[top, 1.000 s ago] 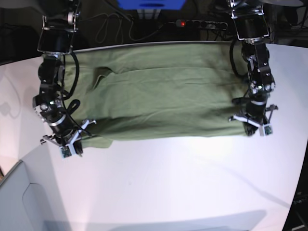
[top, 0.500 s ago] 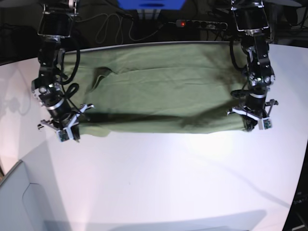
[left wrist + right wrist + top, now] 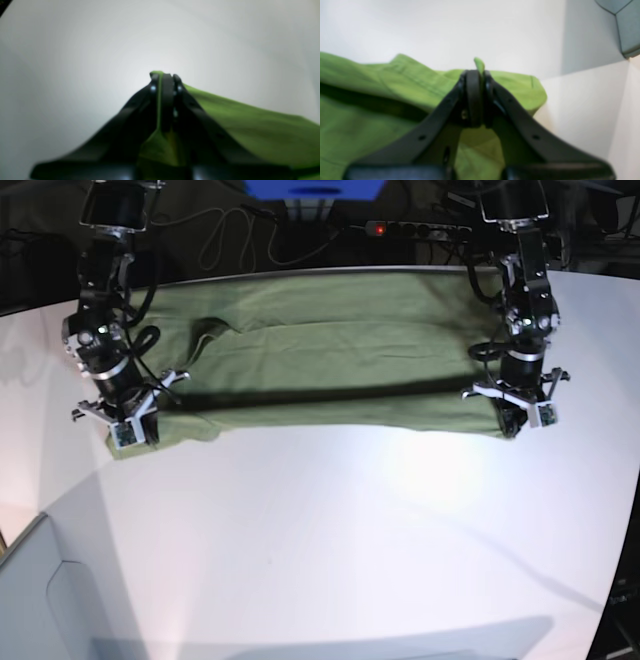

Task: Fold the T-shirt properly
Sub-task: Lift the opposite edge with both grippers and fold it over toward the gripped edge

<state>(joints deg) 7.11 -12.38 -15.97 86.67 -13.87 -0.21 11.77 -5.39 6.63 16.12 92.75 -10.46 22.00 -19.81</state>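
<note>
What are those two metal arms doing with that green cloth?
They are folding a T-shirt, an olive-green one spread across a white table. Each arm pinches one end of the shirt's near edge: the left hand on the base view's right, the right hand on its left. Both wrist cameras show the hands shut on a bit of cloth. The near edge is lifted, with a long shadow running beneath it.
</note>
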